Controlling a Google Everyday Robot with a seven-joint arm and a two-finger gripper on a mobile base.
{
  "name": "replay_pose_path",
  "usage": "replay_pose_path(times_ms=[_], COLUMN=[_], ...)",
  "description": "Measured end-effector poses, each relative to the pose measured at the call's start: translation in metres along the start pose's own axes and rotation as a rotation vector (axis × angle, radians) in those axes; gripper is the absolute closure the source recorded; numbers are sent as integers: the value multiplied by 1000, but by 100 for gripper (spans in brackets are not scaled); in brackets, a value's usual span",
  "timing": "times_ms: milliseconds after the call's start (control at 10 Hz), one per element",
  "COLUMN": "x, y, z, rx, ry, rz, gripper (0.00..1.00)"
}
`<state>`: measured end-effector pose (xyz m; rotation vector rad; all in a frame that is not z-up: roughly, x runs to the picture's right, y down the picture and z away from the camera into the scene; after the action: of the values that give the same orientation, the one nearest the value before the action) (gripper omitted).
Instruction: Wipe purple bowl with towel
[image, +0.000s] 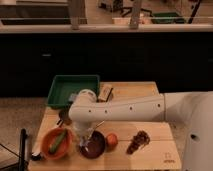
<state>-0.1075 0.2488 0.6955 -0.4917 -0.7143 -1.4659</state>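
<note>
The purple bowl (94, 145) sits near the front edge of the wooden table (150, 131), between the orange bowl (55, 143) and a small orange fruit (112, 140). My white arm (125, 107) reaches in from the right, bends at the elbow near the green tray and points down. The gripper (85, 138) hangs over the purple bowl's left rim, at or just above it. I cannot make out a towel in the gripper. A pale patch (74, 95) lies in the tray, partly hidden by my elbow.
The green tray (65, 89) stands at the back left. A brown block (106, 92) lies beside it. The orange bowl holds a green vegetable (58, 140). A dark brown lumpy item (138, 141) lies at the front right. A black pole (23, 145) stands at the table's left.
</note>
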Motion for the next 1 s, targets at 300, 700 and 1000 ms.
replay_pose_path(times_ms=[300,700,1000], x=[-34,-39,-12], y=[15,54,72], z=[-3,-7,-7], rx=[-3,-29,-23], ry=[-25,-39,-25], rz=[2,94,159], gripper=[100,100,100])
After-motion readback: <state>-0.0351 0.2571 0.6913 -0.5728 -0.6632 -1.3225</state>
